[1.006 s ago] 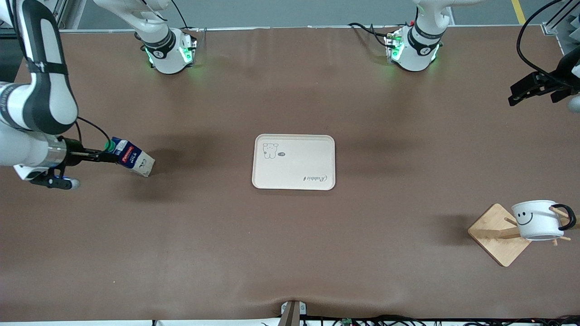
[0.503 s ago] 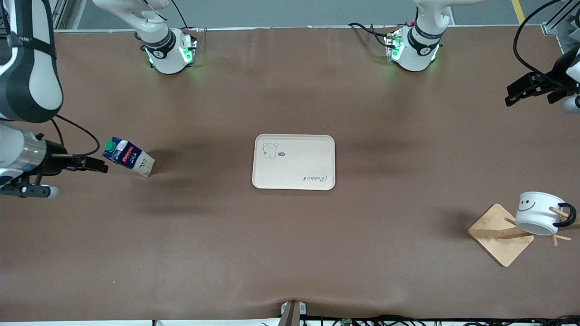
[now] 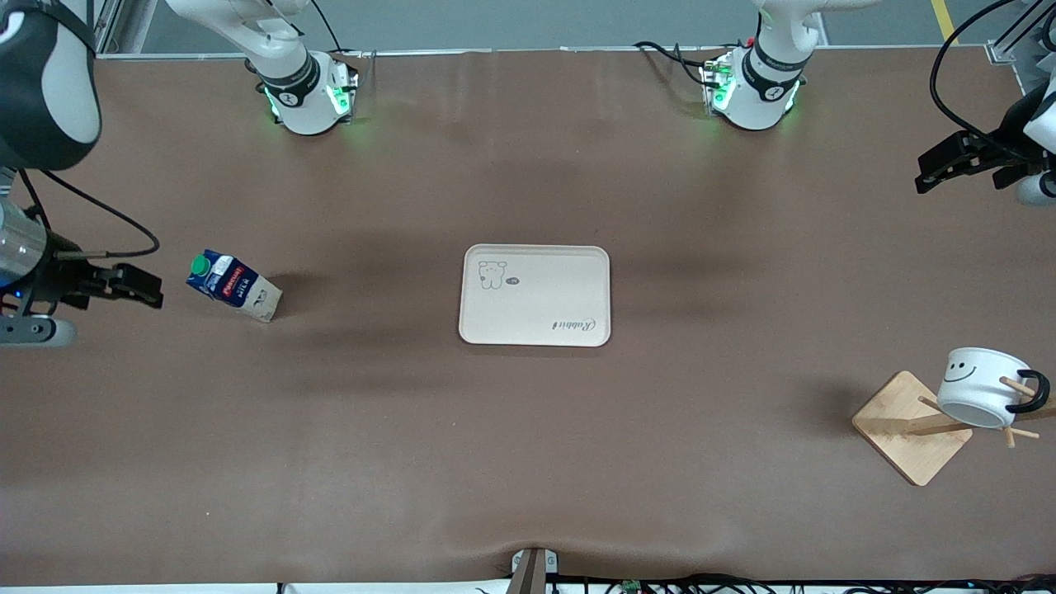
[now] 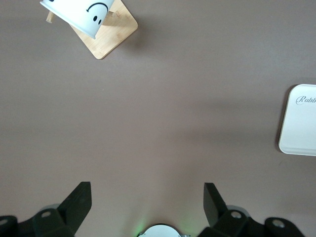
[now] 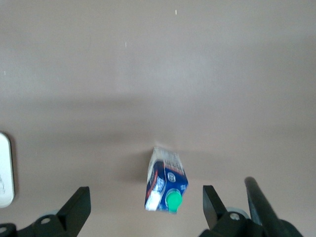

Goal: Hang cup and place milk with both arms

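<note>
The milk (image 3: 233, 286) stands on the table toward the right arm's end, green cap on top; it also shows in the right wrist view (image 5: 166, 185). My right gripper (image 3: 142, 288) is open and empty, high above the milk's level, apart from it, toward the table's end (image 5: 144, 192). The cup (image 3: 982, 388) hangs by its black handle on a peg of the wooden rack (image 3: 899, 429), smiley face showing; it also shows in the left wrist view (image 4: 81, 12). My left gripper (image 3: 936, 169) is open and empty, up over the left arm's end of the table (image 4: 146, 186).
A cream tray (image 3: 535, 294) with a rabbit drawing lies at the table's middle, with nothing on it; its edge shows in the left wrist view (image 4: 301, 123) and the right wrist view (image 5: 4, 173). The arm bases stand along the table's top edge.
My right gripper has risen from the milk's top and drawn back toward the table's end. The cup has tipped and settled on its peg. My left gripper has stayed almost in place.
</note>
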Action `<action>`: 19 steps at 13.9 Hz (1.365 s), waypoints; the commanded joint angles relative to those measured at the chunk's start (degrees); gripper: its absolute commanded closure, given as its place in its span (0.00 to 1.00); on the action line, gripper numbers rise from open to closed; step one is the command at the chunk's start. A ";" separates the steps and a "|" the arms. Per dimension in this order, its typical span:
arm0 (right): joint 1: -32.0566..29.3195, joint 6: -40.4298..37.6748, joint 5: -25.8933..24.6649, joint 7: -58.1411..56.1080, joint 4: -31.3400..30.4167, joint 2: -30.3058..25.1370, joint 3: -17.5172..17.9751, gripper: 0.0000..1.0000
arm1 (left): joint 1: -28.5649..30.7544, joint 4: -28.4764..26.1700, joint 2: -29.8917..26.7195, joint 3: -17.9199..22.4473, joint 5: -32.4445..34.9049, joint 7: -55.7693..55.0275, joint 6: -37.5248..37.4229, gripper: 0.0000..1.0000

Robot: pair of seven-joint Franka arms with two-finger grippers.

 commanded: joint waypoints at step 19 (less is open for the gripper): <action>-2.39 -0.23 2.67 -3.87 -8.98 -13.25 -0.62 0.00 | 0.31 2.02 -0.39 -0.43 0.88 0.85 -0.39 0.00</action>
